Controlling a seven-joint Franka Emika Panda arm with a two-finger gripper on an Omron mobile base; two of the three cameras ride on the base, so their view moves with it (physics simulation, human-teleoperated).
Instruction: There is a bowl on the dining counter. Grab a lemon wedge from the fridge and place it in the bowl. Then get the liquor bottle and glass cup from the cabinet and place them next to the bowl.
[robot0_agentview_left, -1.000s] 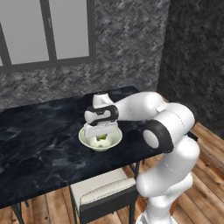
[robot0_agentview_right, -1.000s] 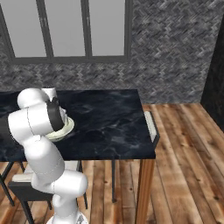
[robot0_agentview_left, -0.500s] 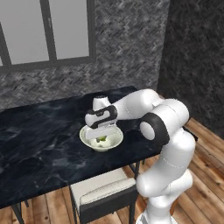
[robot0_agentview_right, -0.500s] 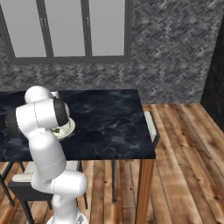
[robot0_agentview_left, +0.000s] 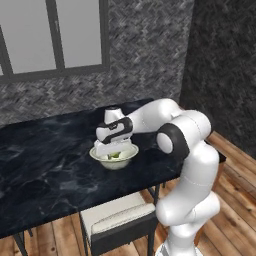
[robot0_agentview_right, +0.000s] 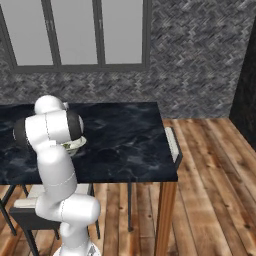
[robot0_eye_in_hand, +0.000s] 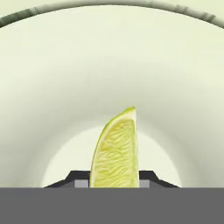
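Dark herringbone walls and a big grey window sit behind the dining counter (robot0_agentview_left: 50, 165), which is a long slab of blue-black veined marble on a wooden floor.

One bowl (robot0_agentview_left: 114, 155) is on it, pale cream and shallow, toward the counter's near long edge and closer to its right end than its left. From the right base view you only catch a bit of the bowl's rim (robot0_agentview_right: 76, 145) poking out from behind the arm's elbow.

The gripper (robot0_agentview_left: 113, 152) points straight down into the bowl, with the white hand just over the rim. In the hand view the bowl's inside wall (robot0_eye_in_hand: 109, 65) curves around everything and the two dark finger tips (robot0_eye_in_hand: 148, 176) barely peek up at the bottom, one on each side of the lemon wedge (robot0_eye_in_hand: 116, 153). There's one wedge, yellow-green, standing on end with its point up and the pulpy cut face toward the camera. It's right between the tips, but its lower part is cut off, so I honestly can't tell whether the jaws are pinching it or have let go. The gap looks narrow, about as wide as the wedge.

From the left base view you can see a little yellow-green bit (robot0_agentview_left: 115, 156) inside the bowl under the hand.

One chair (robot0_agentview_left: 117, 222) with a pale seat is tucked under the near edge of the counter.
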